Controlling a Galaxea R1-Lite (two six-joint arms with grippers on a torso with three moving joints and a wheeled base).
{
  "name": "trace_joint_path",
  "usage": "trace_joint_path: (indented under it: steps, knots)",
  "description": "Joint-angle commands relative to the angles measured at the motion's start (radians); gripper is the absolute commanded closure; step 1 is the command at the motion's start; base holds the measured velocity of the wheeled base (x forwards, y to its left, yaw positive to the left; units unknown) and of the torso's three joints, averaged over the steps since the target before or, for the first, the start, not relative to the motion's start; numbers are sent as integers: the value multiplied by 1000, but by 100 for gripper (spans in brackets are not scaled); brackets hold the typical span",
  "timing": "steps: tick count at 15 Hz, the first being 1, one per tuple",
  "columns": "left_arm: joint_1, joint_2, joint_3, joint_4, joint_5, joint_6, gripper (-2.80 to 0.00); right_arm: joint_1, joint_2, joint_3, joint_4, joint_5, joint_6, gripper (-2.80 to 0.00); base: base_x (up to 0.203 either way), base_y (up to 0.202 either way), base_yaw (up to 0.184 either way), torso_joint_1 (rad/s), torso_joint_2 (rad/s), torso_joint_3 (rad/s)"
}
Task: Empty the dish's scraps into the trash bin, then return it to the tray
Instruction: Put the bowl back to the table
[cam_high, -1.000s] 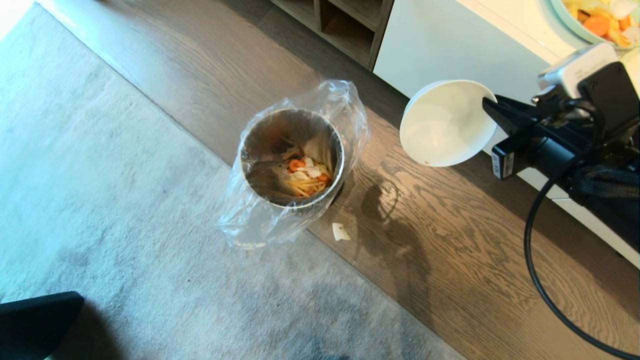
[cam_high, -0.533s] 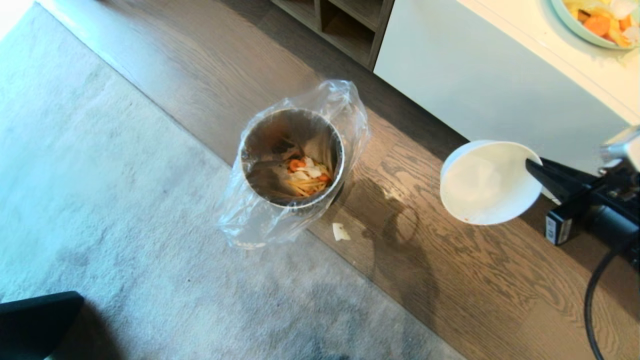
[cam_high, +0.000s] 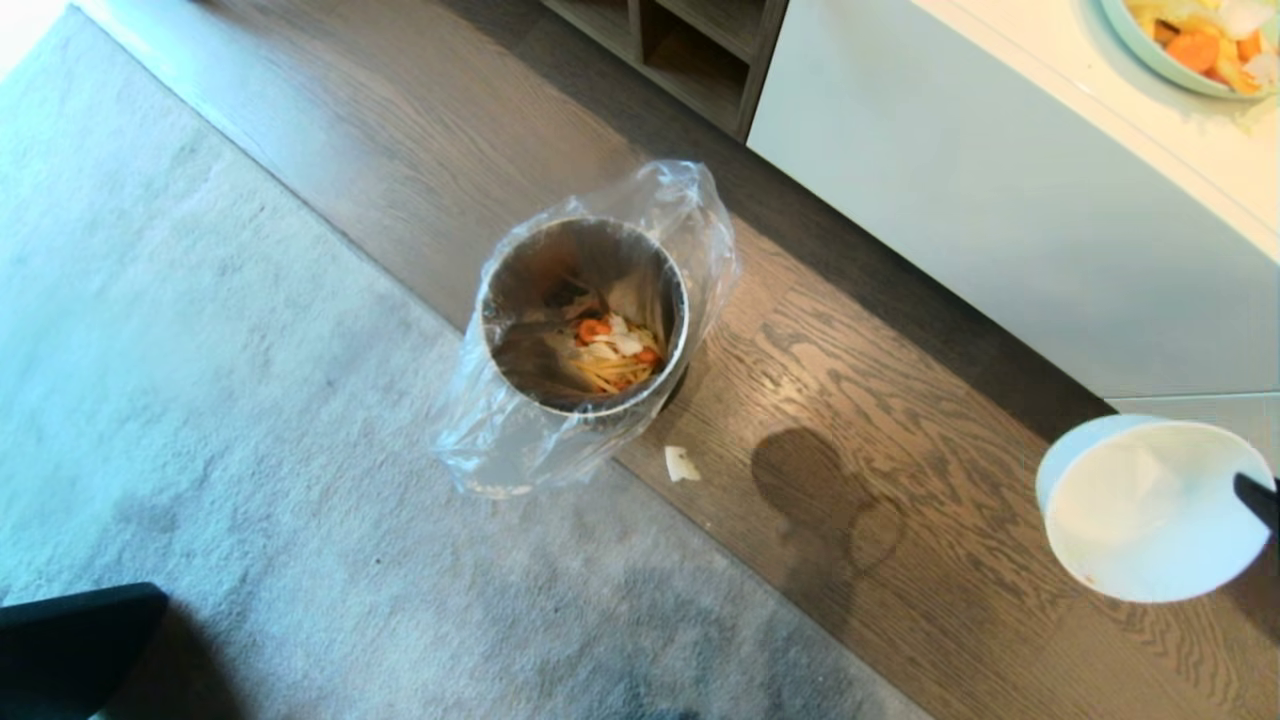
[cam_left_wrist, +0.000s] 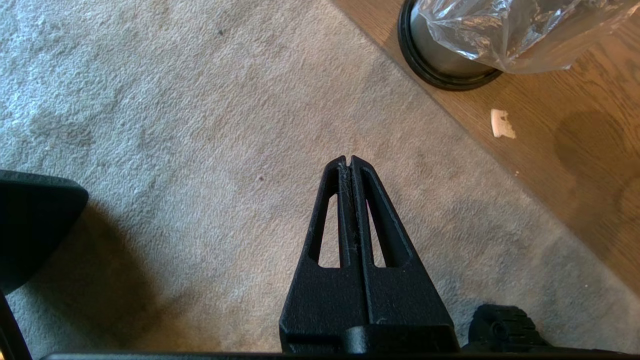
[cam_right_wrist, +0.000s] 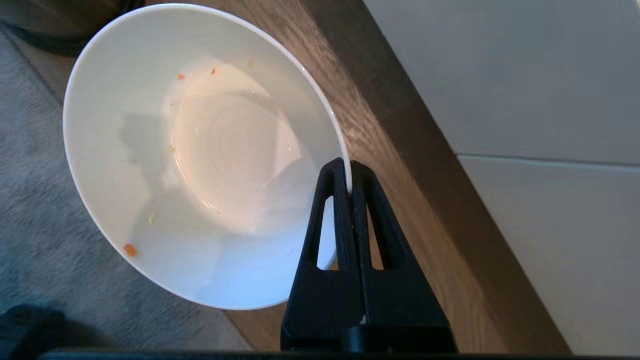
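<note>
The dish, a glossy white bowl, hangs tilted above the wood floor at the right edge of the head view, well to the right of the trash bin. My right gripper is shut on its rim, one finger inside and one outside. The dish holds only a few tiny orange crumbs. The steel trash bin, lined with a clear bag, has the scraps lying inside it. My left gripper is shut and empty over the grey carpet. The tray is out of view.
A white food bit lies on the floor just right of the bin. A white cabinet runs along the right, with a pale green plate of food on top. A dark object sits at the lower left.
My right gripper has carried the dish to the right and toward the near side, away from the bin; the arm has almost left the head view. The bin and the left gripper have not moved.
</note>
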Motion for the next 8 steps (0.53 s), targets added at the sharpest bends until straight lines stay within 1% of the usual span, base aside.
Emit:
trace_joint_path:
  steps: [1, 2, 3, 5, 8]
  knots:
    - [0, 0, 0, -1, 0, -1, 0, -105, -178, 76, 52, 121, 28, 0, 0, 0, 0, 0, 0, 0]
    - [0, 0, 0, -1, 0, -1, 0, -136, -229, 112, 77, 159, 45, 0, 0, 0, 0, 0, 0, 0]
    - [0, 0, 0, -1, 0, -1, 0, -153, -271, 141, 102, 175, 56, 0, 0, 0, 0, 0, 0, 0]
    - [0, 0, 0, -1, 0, -1, 0, -159, -378, 170, 183, 185, 78, 0, 0, 0, 0, 0, 0, 0]
    - [0, 0, 0, -1, 0, -1, 0, -160, -539, 179, 367, 185, 91, 0, 0, 0, 0, 0, 0, 0]
